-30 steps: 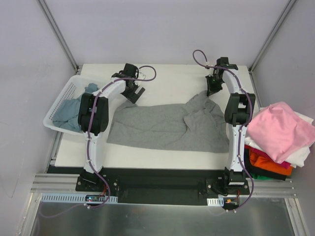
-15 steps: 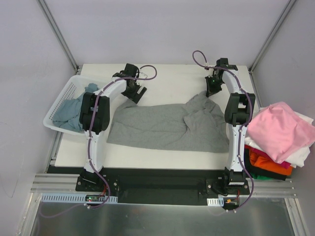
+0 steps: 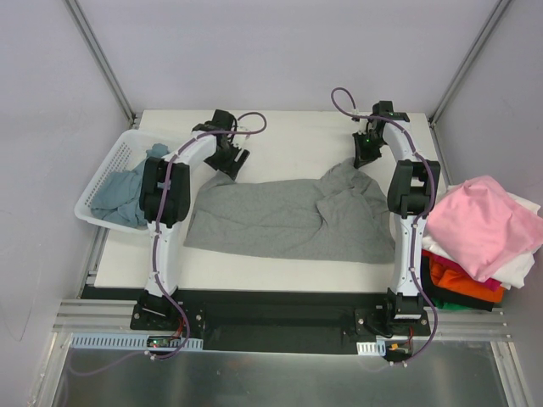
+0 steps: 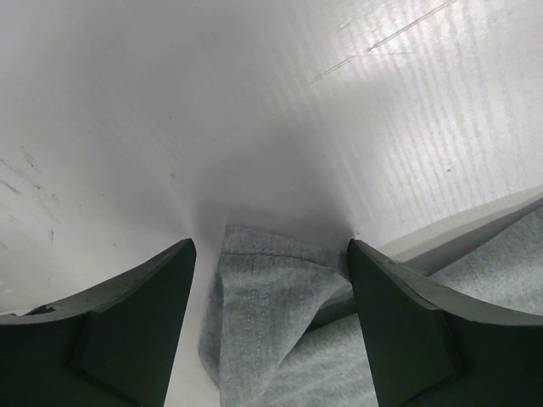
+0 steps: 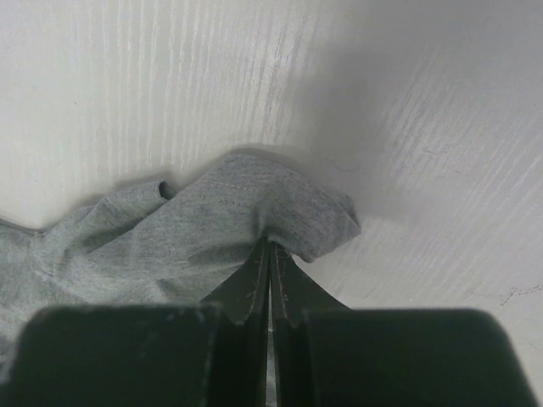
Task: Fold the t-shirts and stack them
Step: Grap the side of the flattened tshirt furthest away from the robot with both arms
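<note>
Grey tee [image 3: 288,222] spread ctr frame on worktop [image 3: 293,136]. Blue-teal tee [image 3: 114,197] in basket [image 3: 102,180], frame L; pink tee [image 3: 479,222] tops pile [image 3: 462,287], frame R.

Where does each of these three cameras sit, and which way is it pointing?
Top external: above, behind both arms, looking down on them, the table, the grey t-shirt.
Left wrist: on the left arm, facing a shirt corner framed by the open left gripper.
Right wrist: on the right arm, right gripper shut on the shirt edge.
All show the shirt.
</note>
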